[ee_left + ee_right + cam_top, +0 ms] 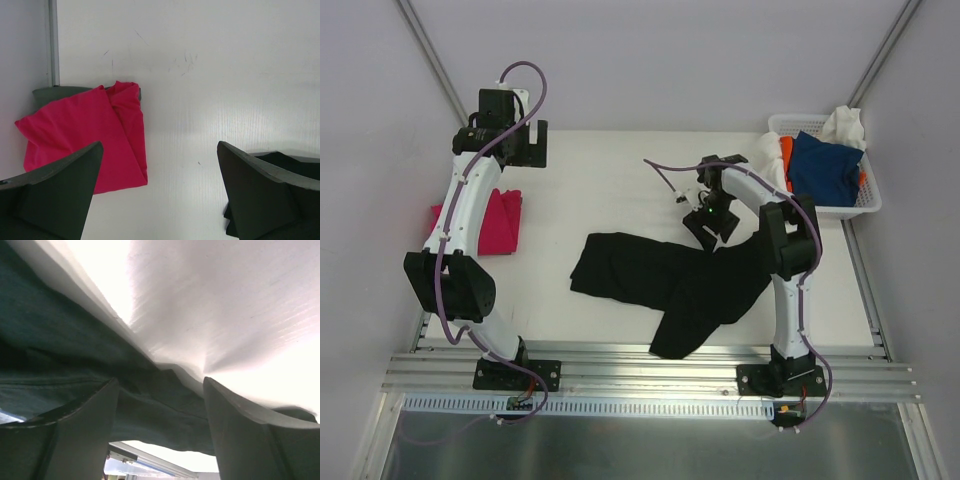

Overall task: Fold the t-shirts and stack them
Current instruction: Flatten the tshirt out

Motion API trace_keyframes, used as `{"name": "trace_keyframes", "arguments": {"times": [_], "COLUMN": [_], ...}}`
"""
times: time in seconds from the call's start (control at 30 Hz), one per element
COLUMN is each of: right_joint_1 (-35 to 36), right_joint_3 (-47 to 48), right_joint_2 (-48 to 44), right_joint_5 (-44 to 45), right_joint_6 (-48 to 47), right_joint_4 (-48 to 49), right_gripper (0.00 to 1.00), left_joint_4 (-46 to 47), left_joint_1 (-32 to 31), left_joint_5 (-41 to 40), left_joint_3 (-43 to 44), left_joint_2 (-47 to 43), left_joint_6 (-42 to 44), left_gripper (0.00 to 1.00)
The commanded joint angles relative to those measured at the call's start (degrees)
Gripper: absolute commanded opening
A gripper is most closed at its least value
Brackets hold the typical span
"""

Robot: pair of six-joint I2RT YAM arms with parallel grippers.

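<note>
altogether one black t-shirt, one pink t-shirt, three tees, one basket

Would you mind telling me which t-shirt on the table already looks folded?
The pink t-shirt on the left: it lies folded flat, while the black t-shirt sprawls crumpled in the middle.

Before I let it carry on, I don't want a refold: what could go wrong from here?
The crumpled black cloth t-shirt lies bunched, so the right pincer, open astride its edge, may pinch several layers or only a thin fold. Its lower part reaches close to the white table's near edge; a pull might drag it off.
</note>
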Motion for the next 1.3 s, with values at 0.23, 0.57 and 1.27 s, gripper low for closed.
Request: {"name": "trace_keyframes", "arguments": {"times": [0.23, 0.57, 1.27], "right_joint_1": [0.12, 2.58, 7.34], "right_joint_3": [-6.55, 1.43, 7.88], "right_joint_2": [-5.41, -9.19, -31.69], "right_joint_5": [5.11, 14.16, 15.31], "right_joint_6": [-2.17, -2.17, 4.25], "right_joint_4": [-0.41, 0.73, -4.1], "right_gripper": [0.59, 0.12, 0.02], "left_joint_4": [-0.07, 0.1, 0.63], "left_joint_1": [-0.51, -0.6, 1.25], "left_joint_5": [1.25, -0.5, 0.19], "left_joint_3": [1.07, -0.59, -1.12], "left_joint_2": [-1.24, -3.44, -6.69], "left_joint_6": [-0.12, -0.3, -2.67], "left_gripper": [0.99, 0.99, 0.99]}}
